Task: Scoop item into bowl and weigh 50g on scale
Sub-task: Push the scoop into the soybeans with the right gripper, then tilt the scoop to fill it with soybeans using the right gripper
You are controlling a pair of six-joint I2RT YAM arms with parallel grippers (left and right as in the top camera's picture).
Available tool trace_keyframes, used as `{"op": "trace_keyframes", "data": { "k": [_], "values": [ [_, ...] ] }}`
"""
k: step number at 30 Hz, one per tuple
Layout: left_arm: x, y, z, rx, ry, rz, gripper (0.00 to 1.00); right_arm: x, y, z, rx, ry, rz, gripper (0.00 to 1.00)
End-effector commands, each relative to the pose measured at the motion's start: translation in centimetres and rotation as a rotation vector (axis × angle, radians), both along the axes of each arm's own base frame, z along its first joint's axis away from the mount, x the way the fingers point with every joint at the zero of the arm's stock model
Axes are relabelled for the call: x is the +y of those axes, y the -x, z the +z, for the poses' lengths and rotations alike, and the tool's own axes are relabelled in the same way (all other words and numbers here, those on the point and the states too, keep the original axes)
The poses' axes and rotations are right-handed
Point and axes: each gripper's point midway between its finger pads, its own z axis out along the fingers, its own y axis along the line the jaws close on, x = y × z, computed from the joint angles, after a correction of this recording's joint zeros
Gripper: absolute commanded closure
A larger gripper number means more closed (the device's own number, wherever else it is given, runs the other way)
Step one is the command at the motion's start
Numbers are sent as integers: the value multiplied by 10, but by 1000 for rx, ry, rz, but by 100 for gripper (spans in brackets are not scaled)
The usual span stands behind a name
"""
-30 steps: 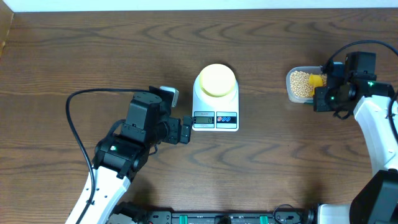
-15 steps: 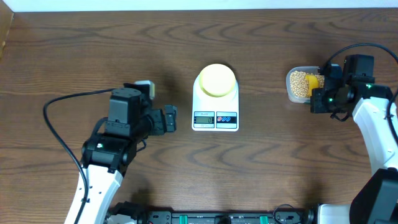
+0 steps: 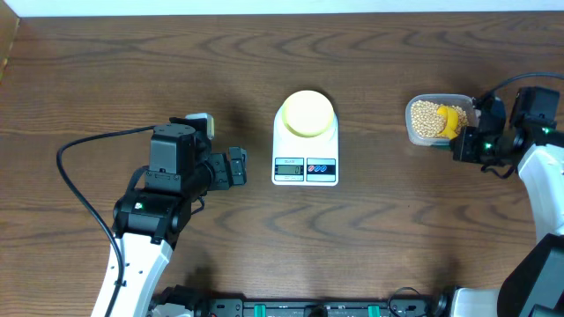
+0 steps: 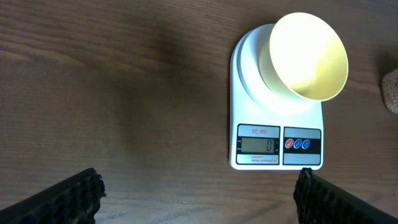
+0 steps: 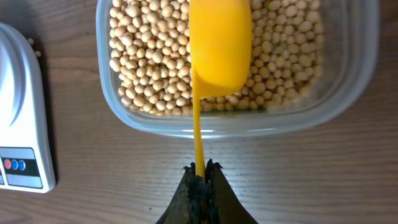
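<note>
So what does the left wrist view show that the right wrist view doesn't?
Only left wrist: the empty bowl sitting on the scale, the display, and the left tool open, holding nothing. Only right wrist: the right tool shut on the scoop handle, with the scoop head over the beans in the tub. Both: the scale's buttons and the table.

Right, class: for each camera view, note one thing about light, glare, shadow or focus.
Overhead: even light, little shadow on the table. Left wrist: the bowl glares near white inside; a dim shadow darkens the table upper left. Right wrist: the beans look sharp; the right gripper, shut on the scoop, is nearly black.
</note>
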Motion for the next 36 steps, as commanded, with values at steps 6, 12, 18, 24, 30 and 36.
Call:
{"op": "trace_keyframes", "data": {
  "k": [6, 12, 18, 24, 30, 36],
  "values": [
    [1, -1, 0, 2, 10, 10, 0, 15, 15, -23, 33, -97, 2, 99],
    [1, -1, 0, 2, 10, 9, 0, 28, 15, -18, 17, -171, 29, 99],
    [1, -1, 0, 3, 10, 9, 0, 29, 14, -16, 9, -181, 33, 99],
    [1, -1, 0, 2, 10, 9, 0, 30, 13, -16, 7, -188, 22, 99],
    [1, -1, 0, 3, 10, 9, 0, 29, 12, -16, 24, -211, -29, 99],
    [1, -1, 0, 3, 10, 9, 0, 29, 13, -16, 37, -225, -54, 99]
  ]
}}
